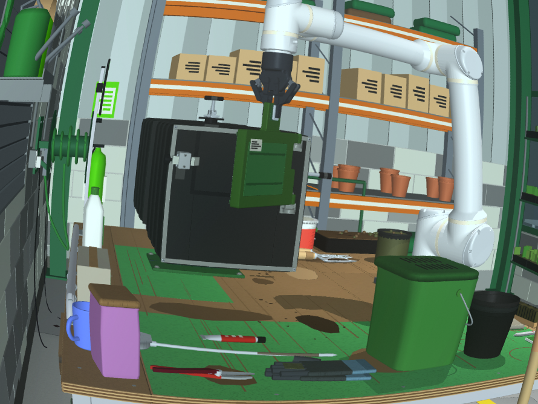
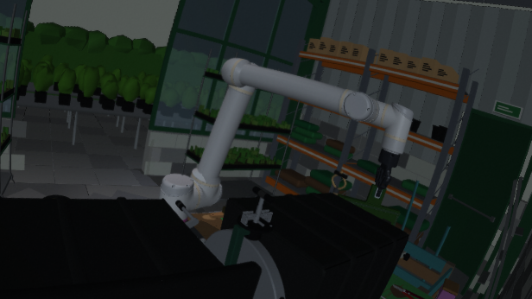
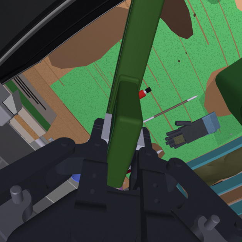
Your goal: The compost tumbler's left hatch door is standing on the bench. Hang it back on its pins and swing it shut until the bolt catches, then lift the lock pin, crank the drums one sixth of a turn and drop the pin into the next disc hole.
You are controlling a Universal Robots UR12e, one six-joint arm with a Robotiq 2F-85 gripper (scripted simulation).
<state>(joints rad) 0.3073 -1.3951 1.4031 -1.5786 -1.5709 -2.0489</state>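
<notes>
The hinge pins on the right edge of the black tumbler (image 1: 226, 195) are partly covered by the green hatch door (image 1: 264, 168), which hangs in the air in front of the tumbler's face. I hold the door by the tall green tab (image 3: 124, 126) on its top edge, my gripper (image 1: 273, 103) closed on it above the tumbler's top right corner. The door tilts slightly. A grey latch bracket (image 1: 184, 160) sits on the frame's left side. The lock pin with its T-handle (image 1: 213, 106) stands on top of the tumbler. From the second side camera the door is hidden behind the dark drum; only my gripper (image 2: 381, 183) shows.
Behind the tumbler stand orange shelves with cardboard boxes (image 1: 382, 87) and clay pots (image 1: 393, 180). A green lidded bin (image 1: 419, 311) and a black bucket (image 1: 491, 322) stand front right. A purple block (image 1: 115, 335), a marker (image 1: 234, 338), pliers (image 1: 200, 372) and gloves (image 1: 319, 369) lie along the bench's front edge.
</notes>
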